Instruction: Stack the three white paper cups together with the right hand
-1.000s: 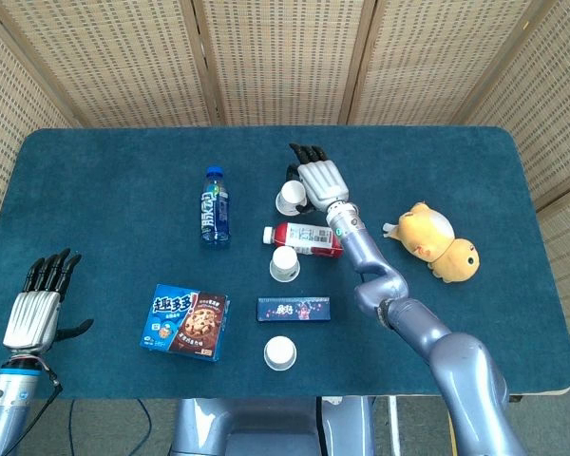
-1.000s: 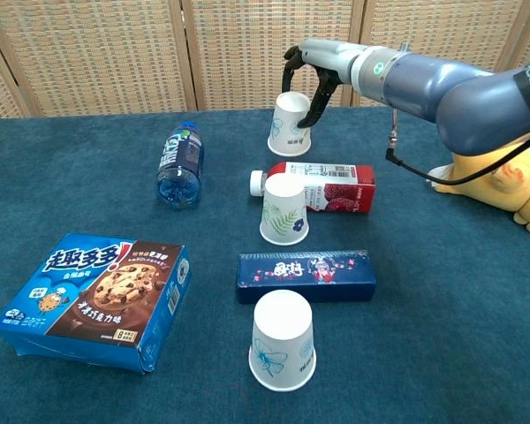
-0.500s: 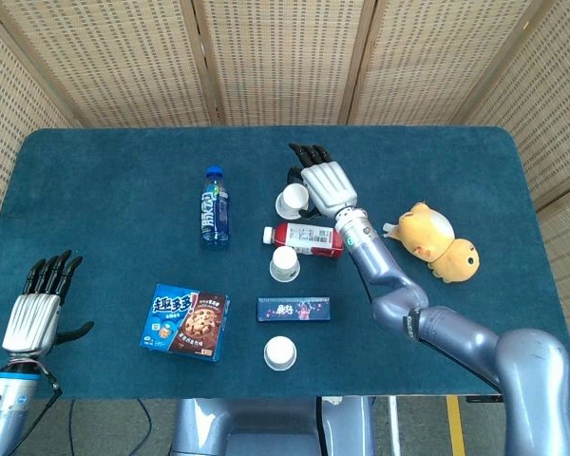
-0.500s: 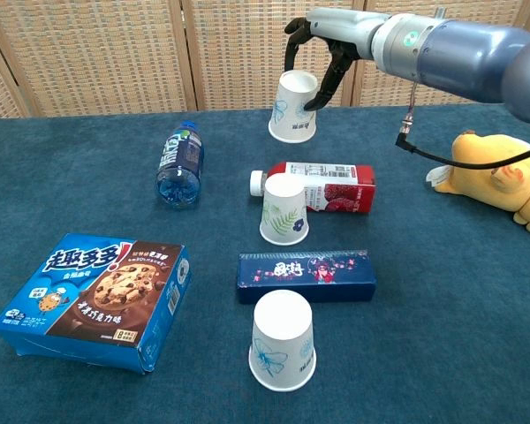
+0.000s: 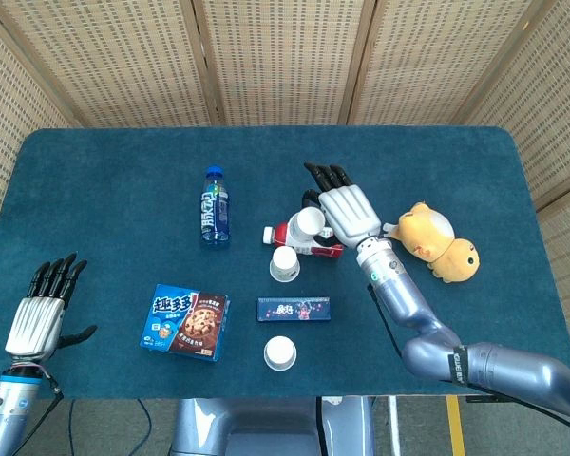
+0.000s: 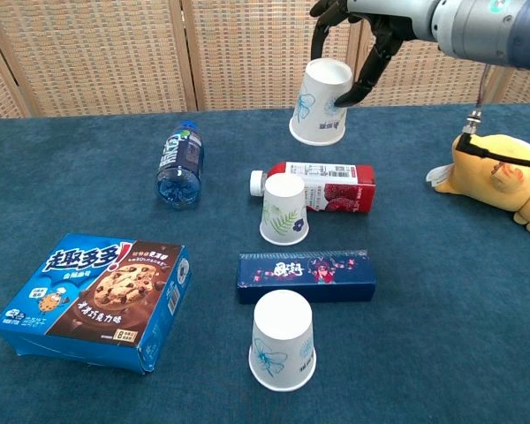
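white paper forms the three cups here. the right robot hand (image 6: 358, 35) grips one, the lifted cup (image 6: 321, 102), upside down and tilted, with dark fingers (image 6: 371, 62) curled around its upper part. it hangs in the air above the red bottle (image 6: 322, 185), which lies on its side on the dark teal surface (image 5: 95, 171). the middle cup (image 6: 283, 208), printed with leaves, stands inverted just in front of that bottle, touching or nearly touching it. a dark blue box (image 6: 306, 276) lies between the middle cup and the front cup (image 6: 283, 341), which also stands inverted near the surface's front edge. the left robot hand (image 5: 40, 312) is at the front left corner, fingers spread and holding nothing. a blue bottle (image 5: 215, 206) lies on its side to the left of the cups, a cookie box (image 5: 184, 323) sits nearer the front left, and a yellow plush toy (image 5: 437, 243) lies to the right.
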Motion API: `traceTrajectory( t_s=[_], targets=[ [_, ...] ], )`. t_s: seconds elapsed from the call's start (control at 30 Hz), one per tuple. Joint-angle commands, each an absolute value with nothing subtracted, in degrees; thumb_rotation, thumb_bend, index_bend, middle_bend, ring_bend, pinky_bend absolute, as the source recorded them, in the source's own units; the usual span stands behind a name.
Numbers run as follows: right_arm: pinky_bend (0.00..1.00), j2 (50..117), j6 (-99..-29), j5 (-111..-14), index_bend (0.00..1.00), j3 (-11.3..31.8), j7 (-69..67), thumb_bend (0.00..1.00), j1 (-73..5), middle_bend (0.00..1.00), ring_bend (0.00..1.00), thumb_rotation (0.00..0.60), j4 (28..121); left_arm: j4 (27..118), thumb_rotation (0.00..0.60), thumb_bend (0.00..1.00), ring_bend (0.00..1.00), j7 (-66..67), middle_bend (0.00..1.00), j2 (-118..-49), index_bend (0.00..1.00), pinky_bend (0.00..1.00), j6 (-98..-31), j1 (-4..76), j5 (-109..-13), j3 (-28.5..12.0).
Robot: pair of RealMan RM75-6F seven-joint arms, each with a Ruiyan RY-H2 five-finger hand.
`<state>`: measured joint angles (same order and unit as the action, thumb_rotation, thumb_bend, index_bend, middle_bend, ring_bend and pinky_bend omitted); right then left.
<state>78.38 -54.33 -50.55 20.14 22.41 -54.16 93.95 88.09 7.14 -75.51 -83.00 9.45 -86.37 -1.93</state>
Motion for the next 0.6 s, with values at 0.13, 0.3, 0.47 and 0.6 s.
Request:
traceTrajectory(
  t_s=[0.13,0.3,0.47,0.6],
  targets=[
    [0.0,75.7,-59.3,-48.2,0.49,17.2,26.0,0.32,-51.2,0.08,0.0,0.6,101.6,88.8,0.6,0.11,0.0,7.3,0.0,-75.2,0.02,0.0,-84.0,9.1,-87.8,-1.3],
    [0.0,75.7,-60.4,-48.1,0.49,16.2,26.1,0.32,-50.4,0.08,0.0,0.6,103.1,89.2,0.6,0.11,0.0,7.5,0.0,-75.1,0.02,0.0,-84.7,8.8,-88.6,-1.0],
    [0.0,76.7,-60.3,-48.4,0.49,15.7,25.8,0.32,-50.6,0.08,0.0,0.6,102.7,89.2,0.6,0.11,0.0,7.5,0.0,-75.1,0.02,0.0,-84.6,8.7,-88.7,-1.0],
    [0.0,77.8,-60.3,-48.6,0.49,15.7,25.2,0.32,-50.8,0.08,0.0,0.6,102.3,89.1,0.6,0.11,0.0,7.5,0.0,-75.1,0.02,0.0,-84.4,8.7,-88.5,-1.0]
  ],
)
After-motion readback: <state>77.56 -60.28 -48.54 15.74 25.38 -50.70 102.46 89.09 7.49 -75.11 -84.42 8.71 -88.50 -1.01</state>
